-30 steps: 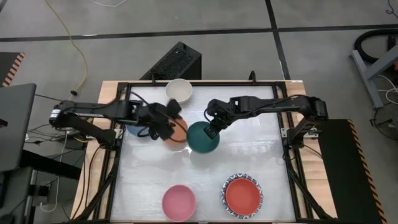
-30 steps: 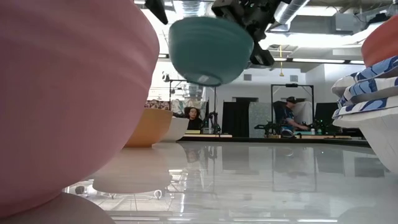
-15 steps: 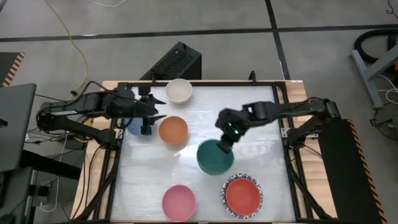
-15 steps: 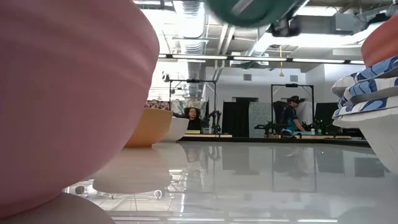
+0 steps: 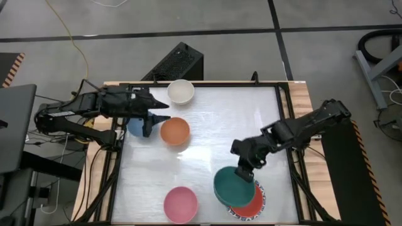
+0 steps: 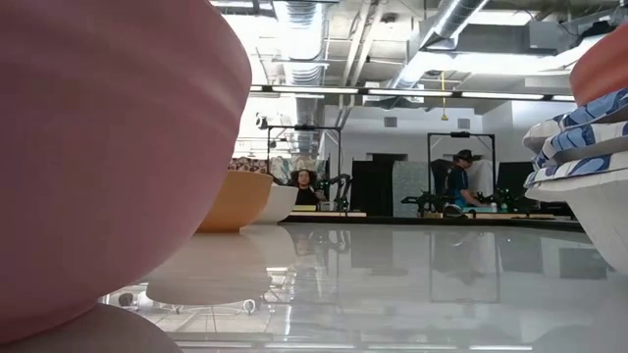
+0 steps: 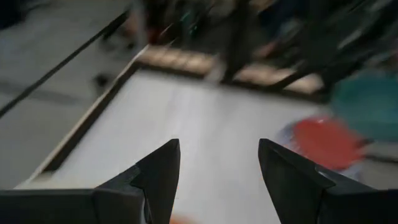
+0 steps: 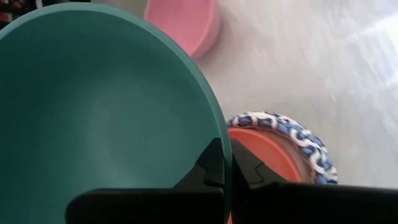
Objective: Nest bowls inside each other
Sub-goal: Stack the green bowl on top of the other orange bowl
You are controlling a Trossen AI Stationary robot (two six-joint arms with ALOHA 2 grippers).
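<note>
We see the right end effector (image 5: 244, 175) clamped on the teal bowl's (image 5: 232, 186) far rim, above the red bowl (image 5: 251, 202). The left end effector (image 5: 157, 111) hangs with fingers apart above the blue bowl (image 5: 134, 128).

The high view looks straight down on the glossy white table (image 5: 201, 135). The low view sits at table height, against the round pink bowl (image 6: 98, 157), facing the room. Both share that bowl (image 5: 181, 204).

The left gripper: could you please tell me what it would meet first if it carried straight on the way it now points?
Probably only bare table. The left gripper is open and aims across the white surface towards the red bowl and teal bowl far off; it would likely touch the tabletop before them, though depth is uncertain.
</note>
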